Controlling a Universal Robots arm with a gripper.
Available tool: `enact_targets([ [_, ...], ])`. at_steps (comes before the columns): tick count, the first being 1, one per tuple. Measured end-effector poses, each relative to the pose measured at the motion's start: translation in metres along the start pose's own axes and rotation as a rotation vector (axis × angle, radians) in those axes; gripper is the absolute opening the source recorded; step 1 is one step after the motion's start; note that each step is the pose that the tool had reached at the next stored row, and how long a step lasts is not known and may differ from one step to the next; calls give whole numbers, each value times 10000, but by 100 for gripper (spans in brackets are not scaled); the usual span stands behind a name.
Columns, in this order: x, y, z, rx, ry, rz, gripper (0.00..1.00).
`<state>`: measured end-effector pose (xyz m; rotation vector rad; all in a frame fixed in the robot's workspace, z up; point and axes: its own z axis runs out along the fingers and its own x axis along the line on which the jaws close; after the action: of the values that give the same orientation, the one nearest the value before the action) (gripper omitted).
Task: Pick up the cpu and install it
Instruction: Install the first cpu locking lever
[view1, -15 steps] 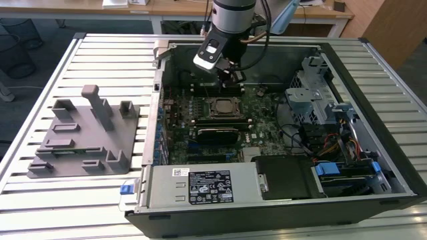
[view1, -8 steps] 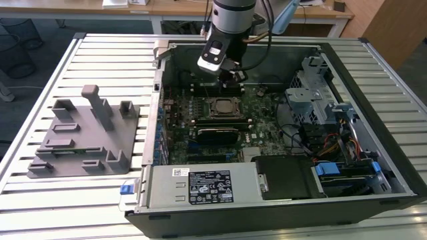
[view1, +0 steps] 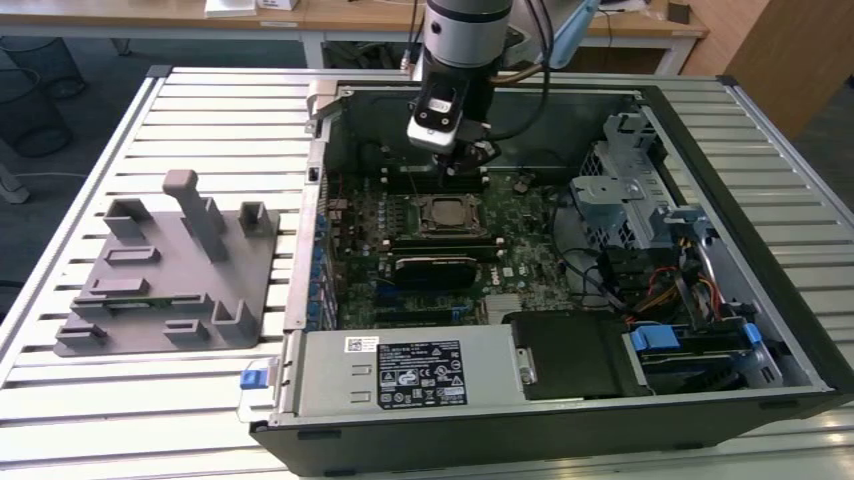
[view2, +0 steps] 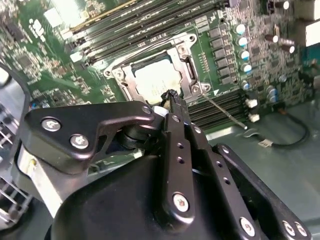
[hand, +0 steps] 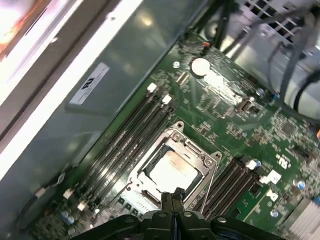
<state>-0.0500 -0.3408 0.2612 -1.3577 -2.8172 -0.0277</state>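
The cpu (view1: 445, 213) is seated in the motherboard socket (hand: 195, 146), near the centre of the exterior view. The gripper (hand: 172, 196) is held close over it, fingers pressed together and empty. The chip is judged light, rigid, slick-topped and fragile. Its thin edges are the recommended hold.

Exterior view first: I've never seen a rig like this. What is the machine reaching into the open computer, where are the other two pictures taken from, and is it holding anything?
The machine is a robot arm ending in a gripper, a two-fingered clamp. The exterior view comes from a camera off the arm; it shows an open computer case on a slatted metal table, with a grey parts holder on the exterior view's left. Both wrist views come from cameras riding on the arm, looking past the gripper at the green motherboard. The cpu, a silver square, lies in its socket. The gripper looks shut and holds nothing; its tip hangs by the socket's edge.
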Motion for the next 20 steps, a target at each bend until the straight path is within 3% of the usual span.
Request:
enact_targets([
  [20, 0, 0, 12, 75, 36, -3640, 11],
])
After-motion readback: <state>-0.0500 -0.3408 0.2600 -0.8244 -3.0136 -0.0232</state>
